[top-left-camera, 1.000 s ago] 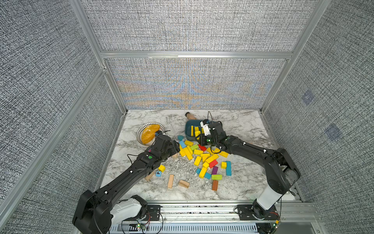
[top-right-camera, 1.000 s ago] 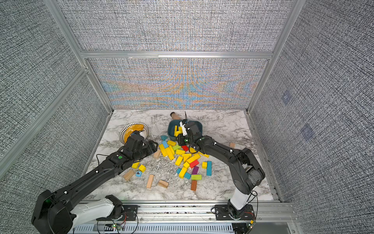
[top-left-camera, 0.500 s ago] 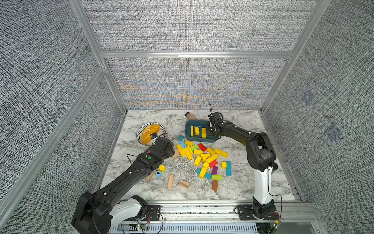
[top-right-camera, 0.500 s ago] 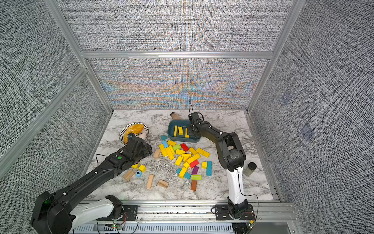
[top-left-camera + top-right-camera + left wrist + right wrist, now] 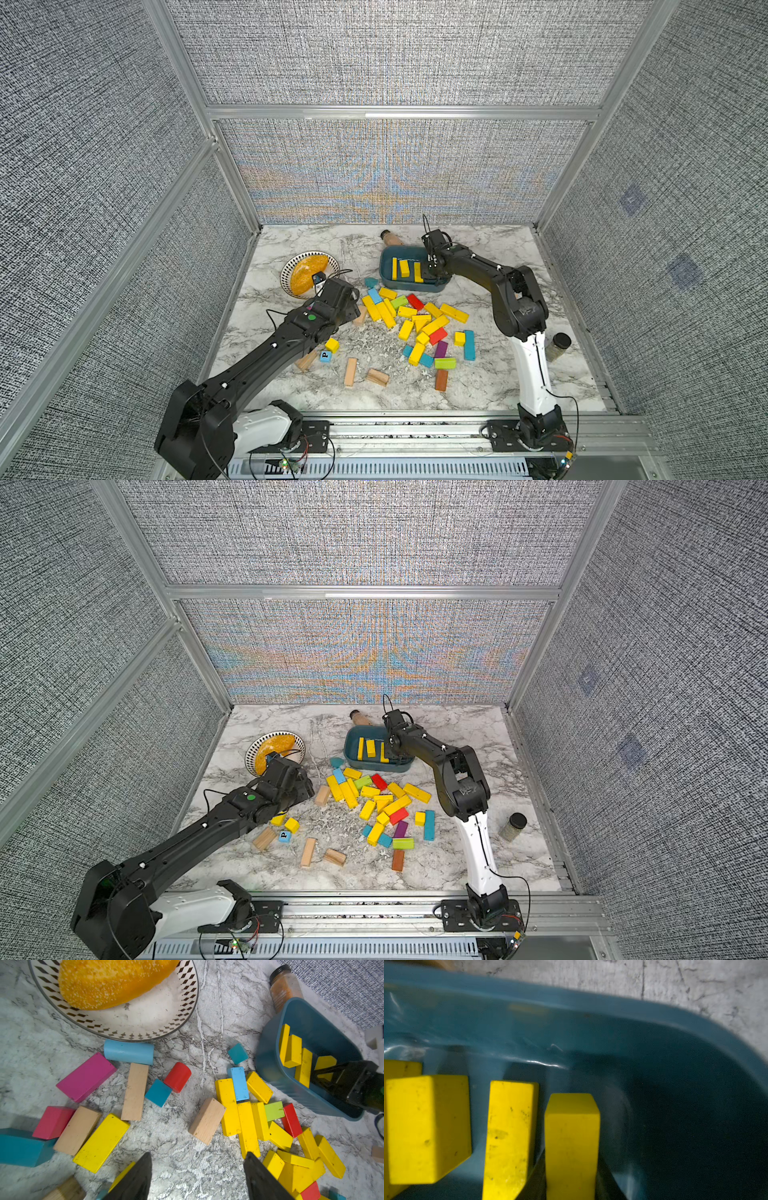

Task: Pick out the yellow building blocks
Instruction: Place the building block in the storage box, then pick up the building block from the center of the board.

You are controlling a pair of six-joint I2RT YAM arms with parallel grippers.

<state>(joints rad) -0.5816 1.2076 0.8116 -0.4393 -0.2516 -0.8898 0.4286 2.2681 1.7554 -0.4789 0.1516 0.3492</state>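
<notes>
**Item:** yellow blocks [image 5: 384,313], sorting under way.

**Location:** most lie loose in the mixed pile on the counter [image 5: 498,374]. At least four bars [image 5: 404,268] rest inside the blue bin [image 5: 386,272].

**The right gripper** [image 5: 433,272]: it is lowered into the end of the bin nearest its own arm, with a yellow bar [image 5: 571,1142] lying between its jaws. Whether the jaws pinch that bar or have let it go cannot be told, as the wrist view is blurred and cuts them off.

**Change:** a second ago this arm lay stretched low with the gripper above the bin. Now the elbow is raised and the jaws sit down by the bin's floor.

**Reading:** a delivery is probably ending, with one more bar in the bin.

**The left gripper** [image 5: 198,1154]: its jaws are spread and empty over bare counter, between a lone yellow bar [image 5: 101,1142] and the pile. It has hardly shifted.

**Remaining:** over a dozen yellow blocks are still outside the bin.
</notes>
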